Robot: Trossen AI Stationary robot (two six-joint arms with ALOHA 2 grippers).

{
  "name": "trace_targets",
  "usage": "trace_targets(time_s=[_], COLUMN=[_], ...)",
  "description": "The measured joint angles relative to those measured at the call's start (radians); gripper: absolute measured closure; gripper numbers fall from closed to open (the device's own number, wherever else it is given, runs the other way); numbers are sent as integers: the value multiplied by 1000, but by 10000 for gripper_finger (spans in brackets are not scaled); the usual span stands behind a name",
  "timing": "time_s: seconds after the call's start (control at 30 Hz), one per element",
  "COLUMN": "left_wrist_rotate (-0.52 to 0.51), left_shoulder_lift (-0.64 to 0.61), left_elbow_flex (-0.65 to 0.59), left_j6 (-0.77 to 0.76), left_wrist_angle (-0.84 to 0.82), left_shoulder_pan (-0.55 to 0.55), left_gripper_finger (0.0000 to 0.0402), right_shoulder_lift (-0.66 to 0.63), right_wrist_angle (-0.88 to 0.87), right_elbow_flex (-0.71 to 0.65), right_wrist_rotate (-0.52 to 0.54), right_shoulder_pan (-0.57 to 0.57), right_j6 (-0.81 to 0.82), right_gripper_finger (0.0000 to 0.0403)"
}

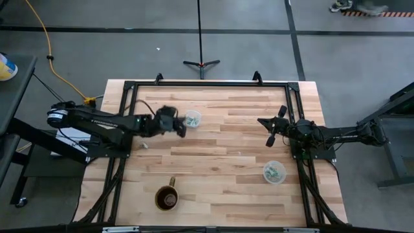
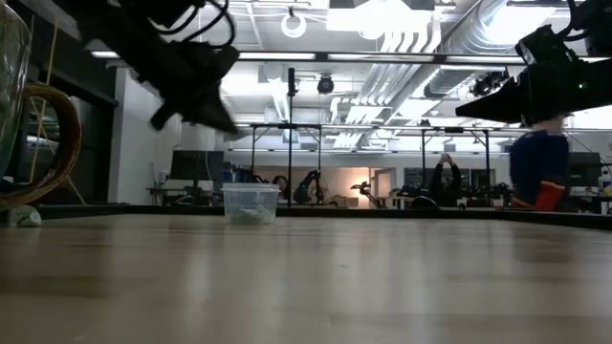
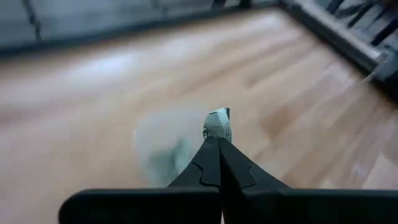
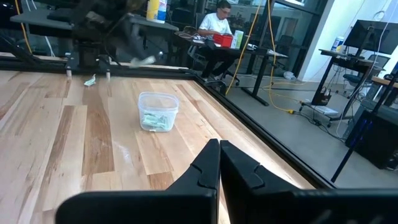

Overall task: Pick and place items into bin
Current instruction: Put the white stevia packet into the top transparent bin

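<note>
Left claw [image 1: 178, 127], from above: hovered just beside a clear cup [image 1: 192, 119] holding sweets; second cup [image 1: 274, 172], also part filled, near the waiting right claw [image 1: 274, 129]; brown mug [image 1: 167, 198] well apart.

At table height: saw nothing blocking the clear cup.

Past the left wrist: clamped tight on one pale sweet [image 3: 217, 124] above the blurred cup.

Past the right wrist: fingers closed on nothing; spotted one stray sweet [image 4: 91, 81] on the table [image 4: 99, 137]. Judged most sweets binned, few remaining.
</note>
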Motion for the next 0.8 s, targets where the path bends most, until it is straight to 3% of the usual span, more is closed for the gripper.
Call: trace_targets(time_s=[0.13,0.5,0.63,0.8], left_wrist_rotate=[75,242,319,322], left_shoulder_lift=[28,174,193,193], left_elbow_flex=[30,36,36,36], left_j6=[138,157,158,210], left_wrist_angle=[62,81,101,101], left_shoulder_pan=[79,208,233,235], left_gripper_finger=[367,377,314,213], right_shoulder_lift=[0,0,0,0], right_wrist_angle=[0,-1,-2,-4], right_elbow_flex=[0,0,0,0], right_wrist_rotate=[0,2,3,3], right_shoulder_pan=[0,0,0,0], right_j6=[0,0,0,0], right_gripper_finger=[399,396,396,396])
